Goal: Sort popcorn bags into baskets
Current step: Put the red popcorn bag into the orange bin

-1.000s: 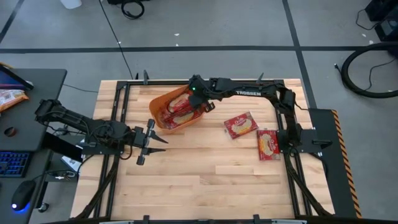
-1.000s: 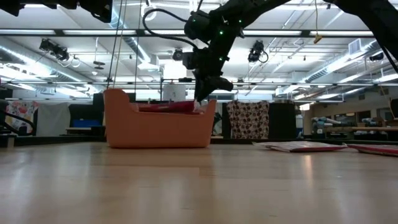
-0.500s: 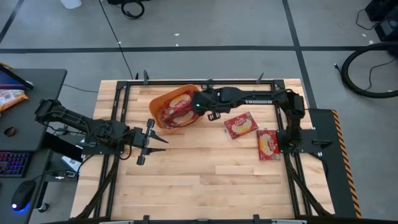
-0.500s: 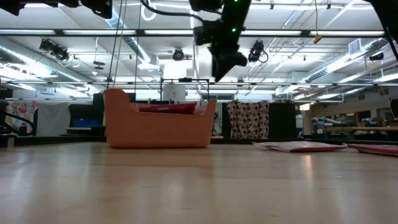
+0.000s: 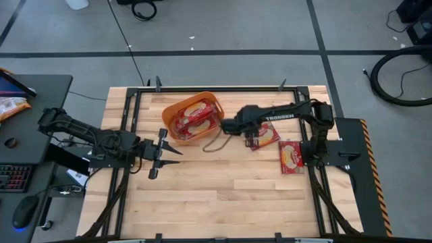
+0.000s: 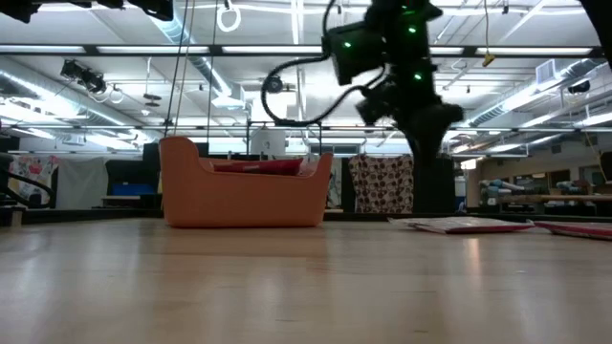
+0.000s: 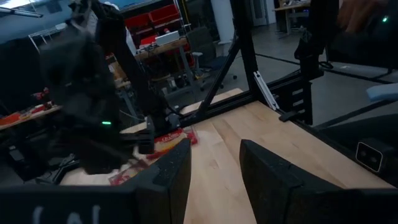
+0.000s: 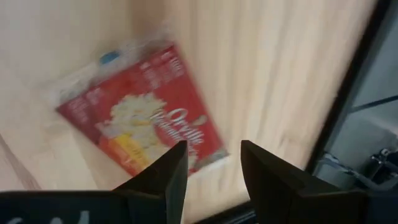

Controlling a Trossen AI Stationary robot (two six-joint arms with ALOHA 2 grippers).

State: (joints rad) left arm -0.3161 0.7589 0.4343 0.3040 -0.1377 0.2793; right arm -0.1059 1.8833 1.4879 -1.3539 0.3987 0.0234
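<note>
Wooden table (image 5: pixel 216 182): orange basket (image 5: pixel 177 108) holding popcorn bags (image 5: pixel 192 119); right gripper (image 5: pixel 229 126) spread, empty; left gripper (image 5: pixel 165 154) spread.

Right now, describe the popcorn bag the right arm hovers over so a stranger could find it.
Start at the orange basket on the wooden table. Two red popcorn bags lie loose toward the right arm's base; take the nearer popcorn bag, lying askew under the right gripper, not the edge bag.
</note>
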